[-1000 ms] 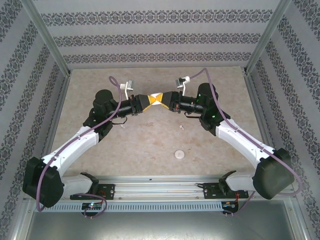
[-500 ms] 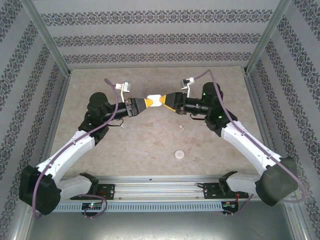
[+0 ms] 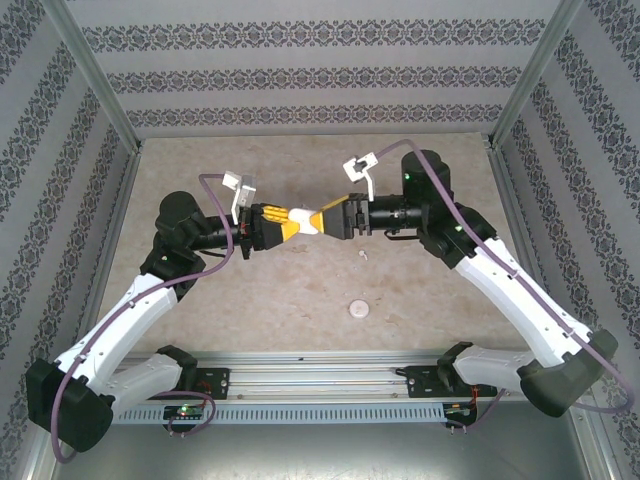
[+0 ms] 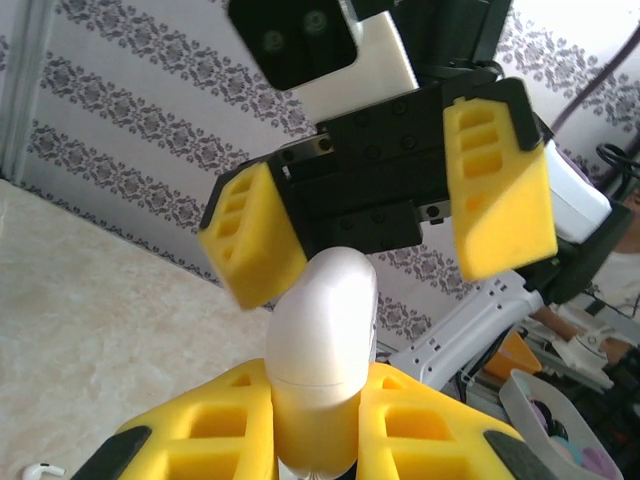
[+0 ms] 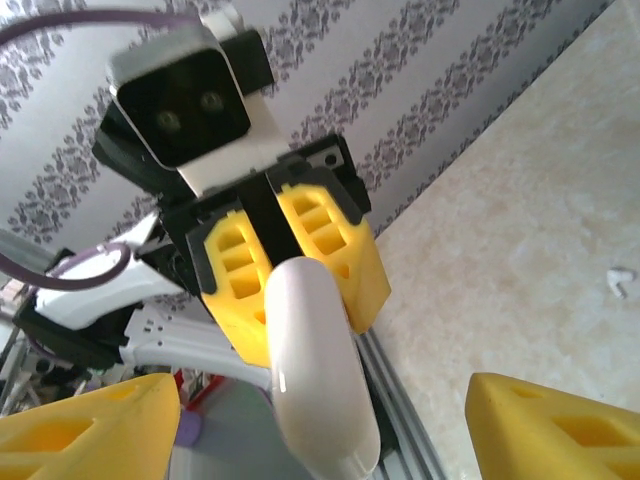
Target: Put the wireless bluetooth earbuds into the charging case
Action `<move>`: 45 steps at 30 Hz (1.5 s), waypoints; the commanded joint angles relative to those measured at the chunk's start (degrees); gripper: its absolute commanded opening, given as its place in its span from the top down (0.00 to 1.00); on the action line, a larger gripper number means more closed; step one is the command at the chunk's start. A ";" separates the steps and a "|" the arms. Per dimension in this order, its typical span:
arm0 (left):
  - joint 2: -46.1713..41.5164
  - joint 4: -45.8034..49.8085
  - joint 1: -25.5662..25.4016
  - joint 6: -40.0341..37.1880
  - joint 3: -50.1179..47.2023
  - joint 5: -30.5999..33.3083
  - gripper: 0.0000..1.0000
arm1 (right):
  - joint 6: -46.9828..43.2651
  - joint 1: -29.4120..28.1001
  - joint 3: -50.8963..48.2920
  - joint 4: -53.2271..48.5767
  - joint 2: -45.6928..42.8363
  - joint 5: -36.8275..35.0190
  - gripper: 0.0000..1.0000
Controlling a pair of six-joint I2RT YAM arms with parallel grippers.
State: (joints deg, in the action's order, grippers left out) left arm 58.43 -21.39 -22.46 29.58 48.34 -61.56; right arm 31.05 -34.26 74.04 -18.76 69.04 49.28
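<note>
A white, rounded charging case (image 3: 311, 221) hangs above the table's middle, its lid seam closed. My left gripper (image 3: 298, 218) is shut on its lower half; in the left wrist view the case (image 4: 320, 345) stands up between the yellow fingers (image 4: 205, 425). My right gripper (image 3: 329, 217) faces it, open, its fingers (image 4: 500, 190) spread to both sides of the case top without touching. In the right wrist view the case (image 5: 315, 370) points at me between my wide-apart pads (image 5: 560, 430). One white earbud (image 3: 362, 255) lies on the table, as does another.
A small pale round disc (image 3: 356, 309) lies on the beige tabletop (image 3: 420, 300) nearer the front. Patterned walls with metal posts (image 3: 100, 90) close in the back and sides. A metal rail (image 3: 320, 375) runs along the near edge.
My right gripper has opened and let go of the case, which my left gripper still holds. Both grippers and the case have shifted a little toward the near edge.
</note>
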 commanded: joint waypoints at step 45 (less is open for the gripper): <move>1.88 -5.12 0.47 3.38 1.27 -8.62 0.54 | -14.61 -5.00 2.34 -1.77 0.22 -3.50 0.92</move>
State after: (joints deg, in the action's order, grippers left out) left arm 59.94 -24.03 -22.37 33.04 48.77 -68.38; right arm 16.27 -38.79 76.12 -23.31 69.17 44.07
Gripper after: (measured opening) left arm 0.453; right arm 0.218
